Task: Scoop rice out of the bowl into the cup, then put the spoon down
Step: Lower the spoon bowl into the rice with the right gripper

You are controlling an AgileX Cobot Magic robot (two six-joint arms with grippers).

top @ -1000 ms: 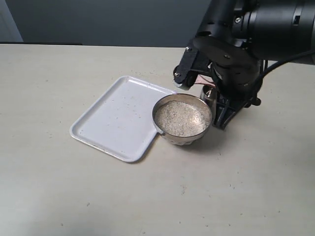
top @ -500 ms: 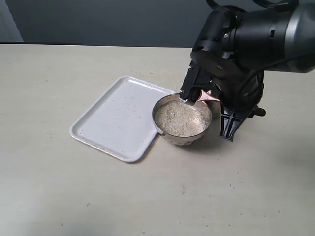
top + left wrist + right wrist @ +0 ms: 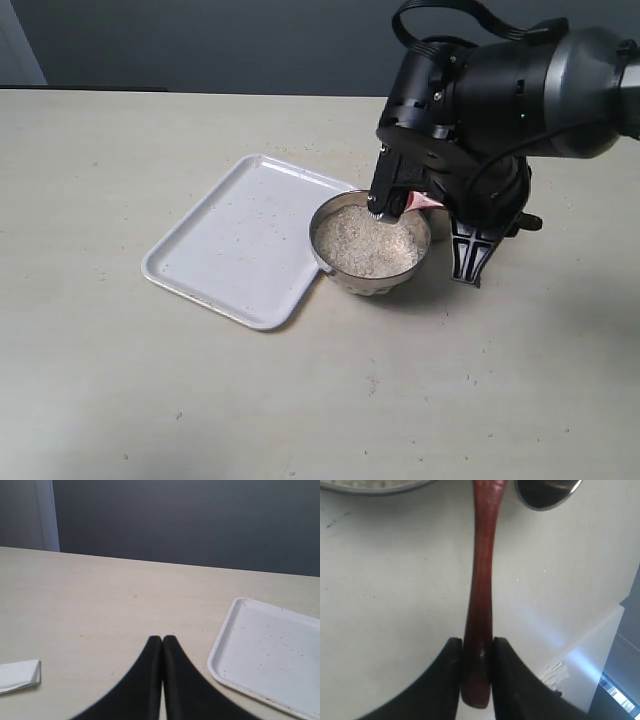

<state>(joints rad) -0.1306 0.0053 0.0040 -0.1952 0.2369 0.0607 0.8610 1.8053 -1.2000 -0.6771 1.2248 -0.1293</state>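
My right gripper (image 3: 476,652) clamps the wooden spoon (image 3: 481,580) by its handle end; it points toward the far right rim of the bowl (image 3: 371,283), full of rice (image 3: 365,243), beside the cup (image 3: 543,494); scooping looks unfinished; setting down remains.

Exterior: elevated, oblique, mid-range.
Left wrist: low, level; shares white rectangular tray (image 3: 270,650).
Right wrist: close, downward; shares shiny steel bowl (image 3: 370,490).

One bowl (image 3: 352,281), one cup (image 3: 547,492), one spoon (image 3: 481,580), one tray (image 3: 230,240), one cloth (image 3: 17,676), one heap of rice (image 3: 362,245), plus a pair: left end effector (image 3: 162,645), right end effector (image 3: 476,647).
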